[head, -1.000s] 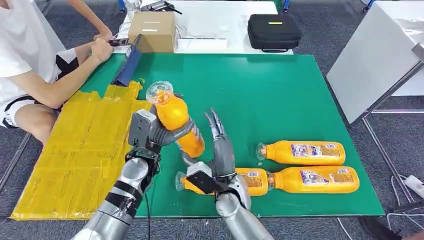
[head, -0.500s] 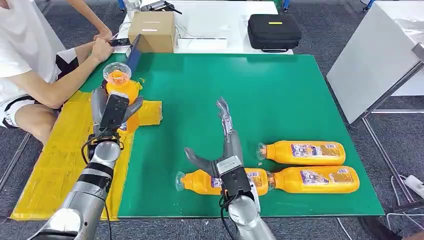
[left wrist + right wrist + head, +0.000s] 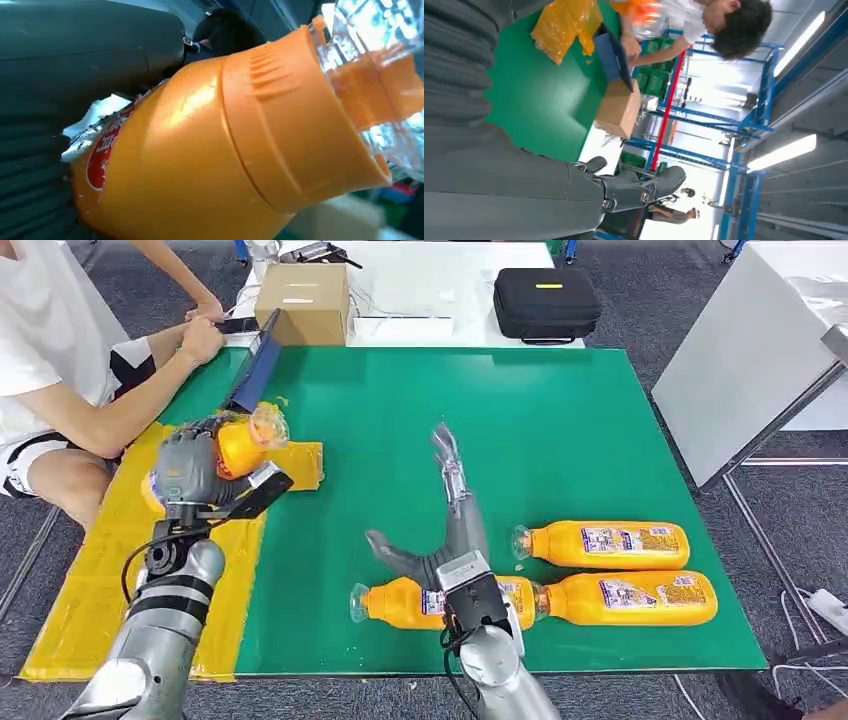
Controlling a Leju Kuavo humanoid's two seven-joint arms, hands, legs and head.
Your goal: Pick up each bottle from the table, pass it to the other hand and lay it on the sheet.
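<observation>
One bottle (image 3: 235, 445) sits in the left hand (image 3: 190, 472), fingers wrapped round its orange body, tilted with the clear neck pointing mostly to the right, over the yellow sheet (image 3: 110, 570). Left wrist view: held bottle (image 3: 225, 145) fills the palm, a finger along the top. Right hand (image 3: 450, 530) holds nothing, fingers spread and stretched forward over the green mat (image 3: 560, 430), thumb out to its left. Three bottles lie flat by that hand: one (image 3: 400, 604) under the wrist, two (image 3: 605, 543) (image 3: 630, 599) to its right.

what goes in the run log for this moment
left hand: holds bottle over yellow sheet | right hand: open
</observation>
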